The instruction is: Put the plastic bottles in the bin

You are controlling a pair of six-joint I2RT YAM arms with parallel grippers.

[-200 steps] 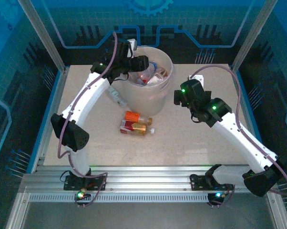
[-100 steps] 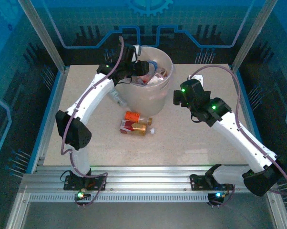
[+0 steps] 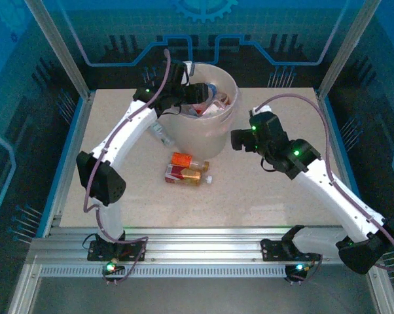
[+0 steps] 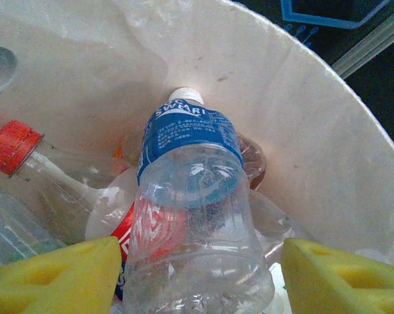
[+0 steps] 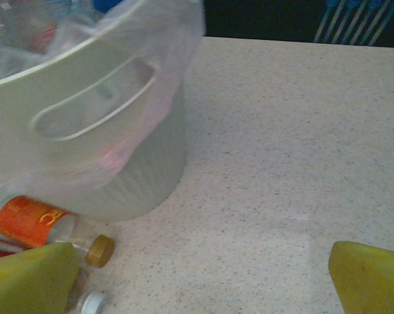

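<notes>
My left gripper [image 3: 207, 95] hangs over the mouth of the bin [image 3: 203, 127]. In the left wrist view a clear bottle with a blue label [image 4: 190, 196] lies cap-down on the pile inside the bin [image 4: 302, 111], between the yellow pads, with a small gap at each side. The left gripper [image 4: 200, 281] is open. A red-capped bottle [image 4: 14, 147] lies beside it. My right gripper [image 3: 235, 139] stands open just right of the bin, nothing between its fingers [image 5: 203, 281]. An orange-labelled bottle [image 3: 184, 159] and a red-labelled bottle [image 3: 182, 174] lie on the table in front of the bin.
Another clear bottle [image 3: 159, 134] lies against the bin's left side under the left arm. A gold cap [image 5: 100, 250] and a white cap [image 5: 92, 302] of the table bottles show by the right gripper's left finger. Bare tabletop [image 5: 282, 163] stretches right of the bin.
The left gripper has barely moved over the bin and its jaws are opening around the blue-labelled bottle. The right gripper has shifted left, closer to the bin.
</notes>
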